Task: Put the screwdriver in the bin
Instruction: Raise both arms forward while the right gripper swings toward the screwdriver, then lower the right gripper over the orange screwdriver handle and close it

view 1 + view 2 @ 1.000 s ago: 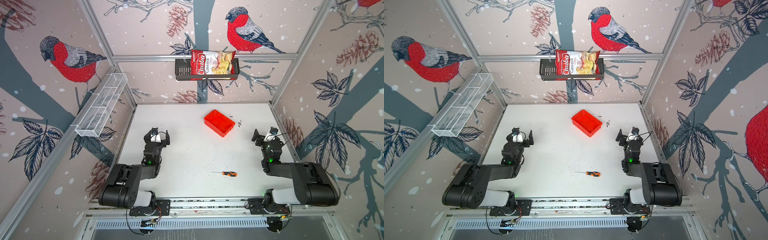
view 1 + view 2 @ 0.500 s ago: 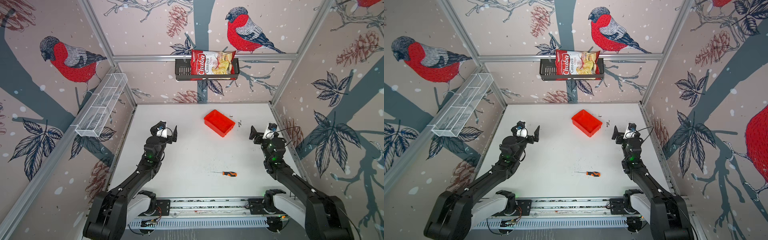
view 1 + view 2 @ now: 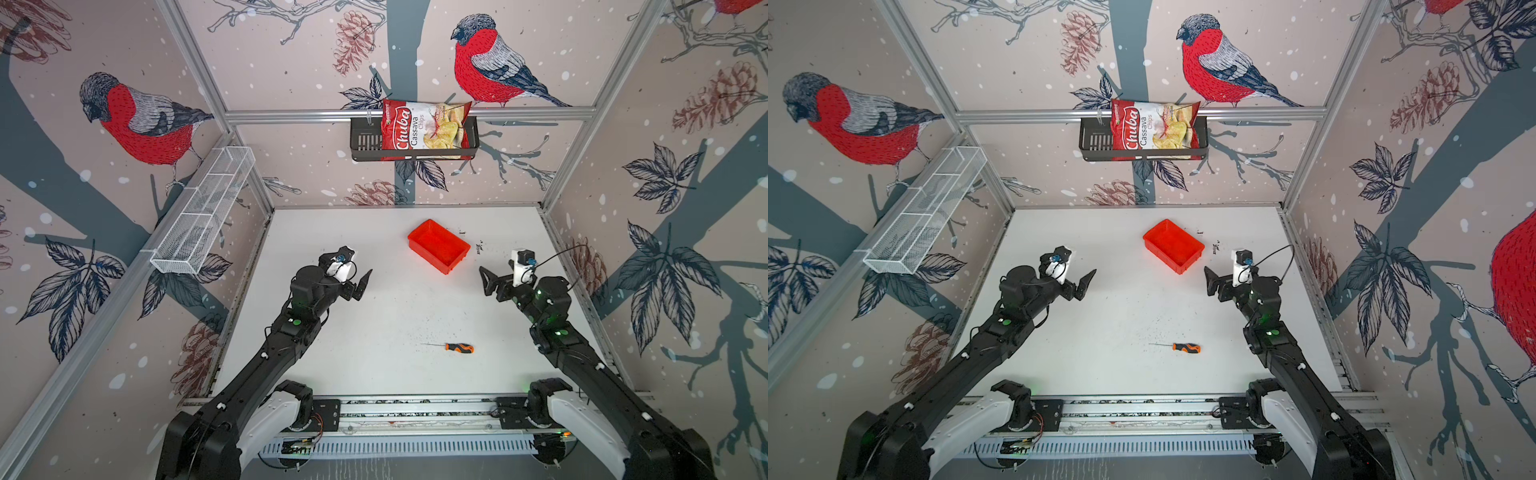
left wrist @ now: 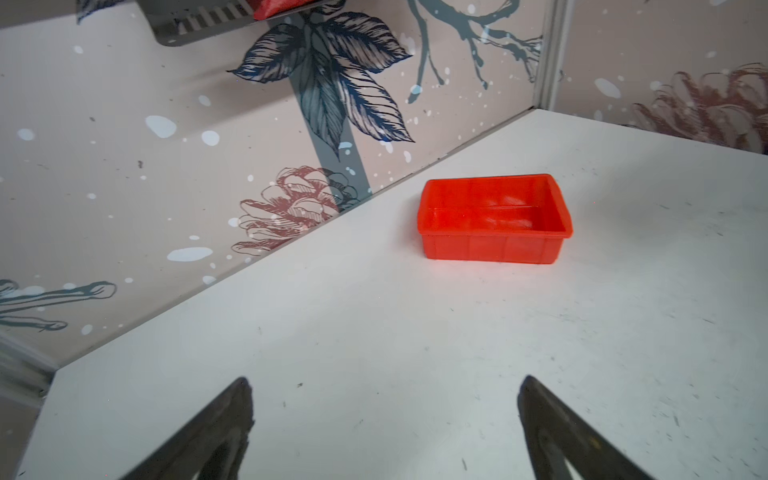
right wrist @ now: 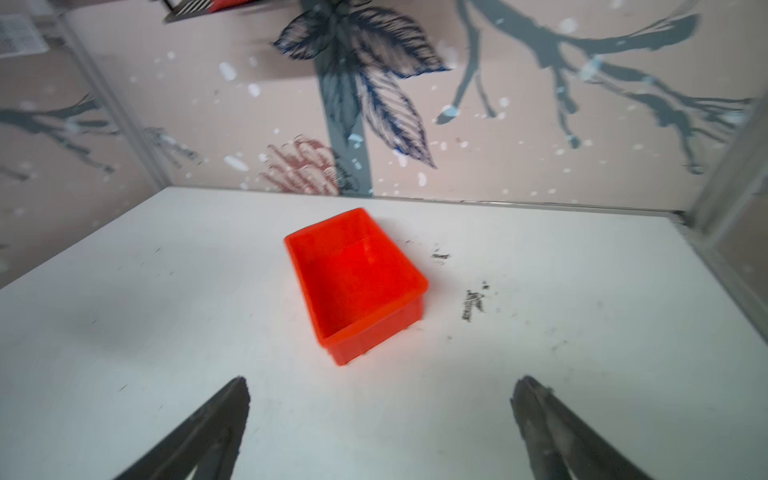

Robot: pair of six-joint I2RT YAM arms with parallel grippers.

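Observation:
The screwdriver, orange-and-black handle and thin shaft, lies flat on the white table near the front, right of centre; neither wrist view shows it. The red-orange bin sits empty toward the back, angled. My left gripper hovers open and empty, left of the bin. My right gripper is open and empty too, just right of the bin and beyond the screwdriver. Both wrist views look toward the bin.
A black slotted basket holding a chips bag hangs on the back wall. A white wire-mesh tray is fixed to the left wall. Dark scuff marks lie right of the bin. The arms' rail runs along the front edge.
Both arms have unfolded from tucked poses and reached forward, carrying the open grippers farther in toward the bin. The screwdriver and bin have not moved.

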